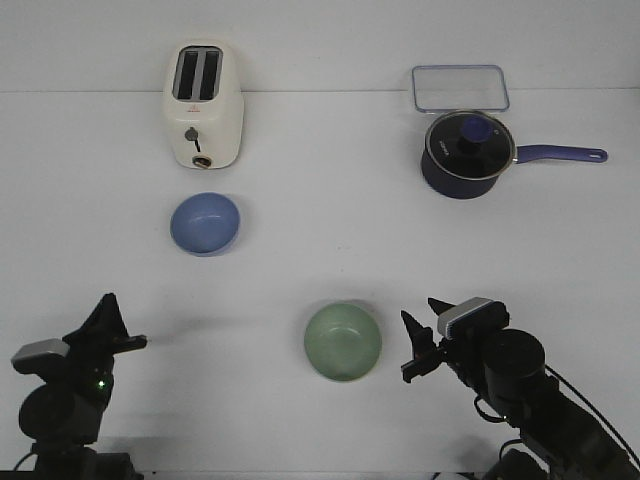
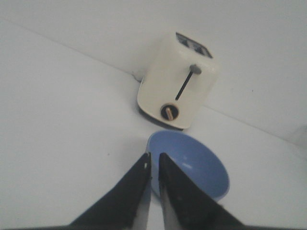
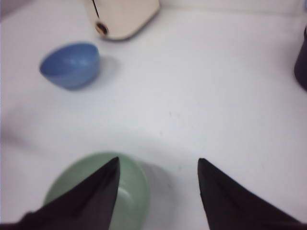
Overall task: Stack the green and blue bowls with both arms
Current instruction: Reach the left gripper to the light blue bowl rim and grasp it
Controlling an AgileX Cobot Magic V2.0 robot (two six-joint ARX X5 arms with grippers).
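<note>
Bowls first: the blue bowl (image 1: 205,223) sits upright on the white table (image 1: 320,270), just in front of the cream toaster (image 1: 203,106), while the green bowl (image 1: 343,341) rests nearer us, toward the middle and well apart from it. Neither is held, so we judge that the stacking has not begun. Our right gripper (image 1: 420,335) hovers just beside the green bowl with its jaws spread wide; in the right wrist view one finger (image 3: 98,191) lies over the rim, which suits a pinch on the bowl's wall. Our left gripper (image 1: 118,322) hangs at the near left edge, well short of the blue bowl, its fingers (image 2: 136,191) drawn to a narrow slit, nearly closed as far as the blurred left wrist view lets us say. The lidded saucepan (image 1: 465,155) and clear container (image 1: 460,88) stand far right, out of the way
</note>
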